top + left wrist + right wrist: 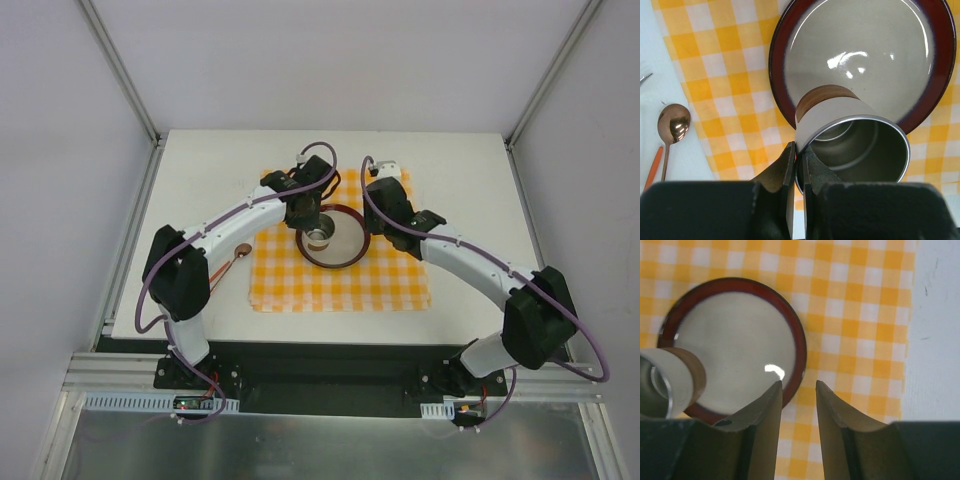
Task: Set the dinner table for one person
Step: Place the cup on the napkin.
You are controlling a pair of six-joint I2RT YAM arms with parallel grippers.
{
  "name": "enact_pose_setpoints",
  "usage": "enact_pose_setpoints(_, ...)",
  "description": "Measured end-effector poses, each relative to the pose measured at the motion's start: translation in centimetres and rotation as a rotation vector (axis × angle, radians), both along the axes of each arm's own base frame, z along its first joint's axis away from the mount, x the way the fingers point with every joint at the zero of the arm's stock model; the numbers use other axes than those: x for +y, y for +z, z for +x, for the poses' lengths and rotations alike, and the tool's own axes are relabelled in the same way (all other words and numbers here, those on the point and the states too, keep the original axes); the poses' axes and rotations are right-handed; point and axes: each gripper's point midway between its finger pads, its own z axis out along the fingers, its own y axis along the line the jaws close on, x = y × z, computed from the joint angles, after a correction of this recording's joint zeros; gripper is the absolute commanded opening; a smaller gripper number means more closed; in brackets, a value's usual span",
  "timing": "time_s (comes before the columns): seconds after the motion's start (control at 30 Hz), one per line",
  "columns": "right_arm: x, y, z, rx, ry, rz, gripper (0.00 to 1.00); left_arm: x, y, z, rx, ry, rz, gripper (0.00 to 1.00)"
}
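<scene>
The white dinner table (200, 180) carries an orange-and-white checkered mat (340, 285). A grey plate with a dark red rim (345, 258) lies on the mat. My left gripper (308, 222) is shut on the rim of a metal cup (320, 238) with a white wall and brown base, holding it tilted over the plate. The left wrist view shows the fingers (799, 147) pinching the cup's wall (840, 112) above the plate (865, 55). My right gripper (797, 384) is open and empty, above the plate's right rim (801, 347). The cup (670, 372) shows at the left there.
A copper spoon (674, 122) lies on the table left of the mat, also in the top view (240, 252). An orange-handled utensil (653, 167) and fork tines (644, 78) lie beside it. Bare table (935, 315) lies right of the mat.
</scene>
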Motion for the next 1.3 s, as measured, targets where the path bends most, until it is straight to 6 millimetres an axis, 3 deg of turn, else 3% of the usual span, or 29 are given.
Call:
enact_pose_setpoints(0.13,1.0,1.6,-0.7,-0.093,0.042,0.073,0.41,0.0,0.2,-0.1,-0.005,-0.001,-0.004,0.00)
enact_pose_setpoints(0.4,1.0,5.7,-1.0,-0.266,0.053,0.198,0.41,0.2,1.4,-0.3,-0.032,0.000,-0.026,0.00)
enact_pose_setpoints(0.7,1.4,7.5,-1.4,-0.368,0.065,0.295,0.41,0.3,2.0,-0.5,-0.045,-0.001,-0.038,0.00)
enact_pose_setpoints(1.3,7.8,5.5,-2.7,-0.262,0.235,0.290,0.40,0.5,2.2,-1.2,-0.062,-0.015,-0.043,0.00)
